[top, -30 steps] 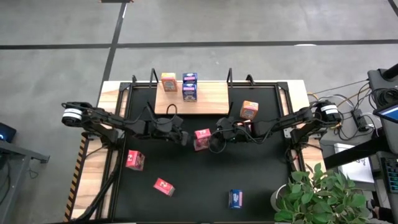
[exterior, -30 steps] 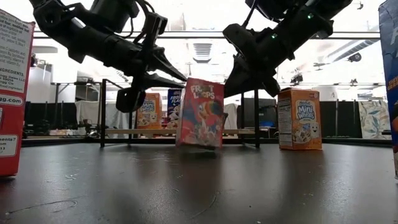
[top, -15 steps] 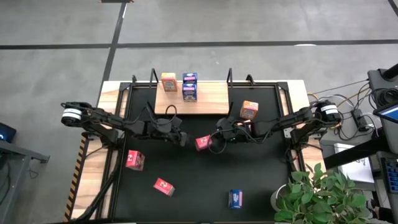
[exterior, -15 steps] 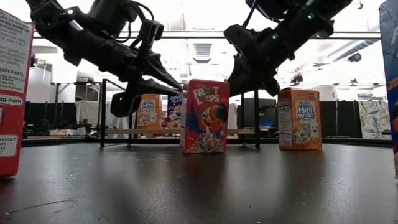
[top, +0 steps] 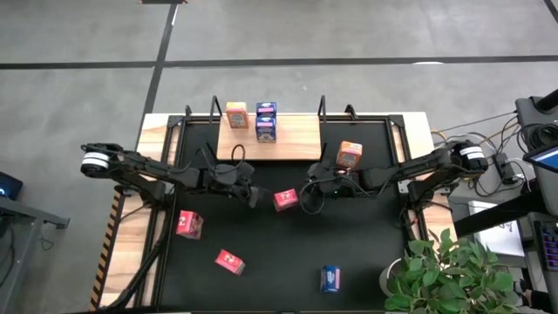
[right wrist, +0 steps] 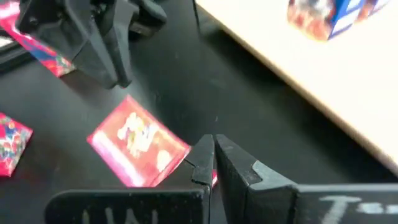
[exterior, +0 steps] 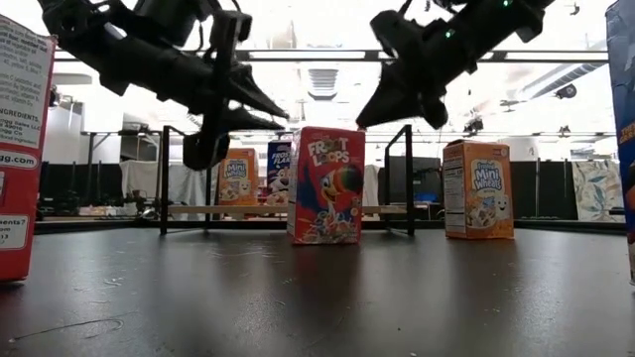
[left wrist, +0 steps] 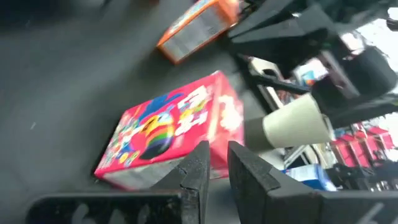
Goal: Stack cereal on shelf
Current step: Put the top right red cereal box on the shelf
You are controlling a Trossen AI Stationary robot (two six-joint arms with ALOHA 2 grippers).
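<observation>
Flanking upright red box [top: 285,200]; grippers closed

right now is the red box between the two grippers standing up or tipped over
Upright: in the low view the red box stands square on the mat, label vertical, with no gripper touching it.

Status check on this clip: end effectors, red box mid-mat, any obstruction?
Left end effector shut, empty. Right end effector shut, empty. Red cereal box upright between them on the mat, off the shelf. Nothing blocking.
</observation>
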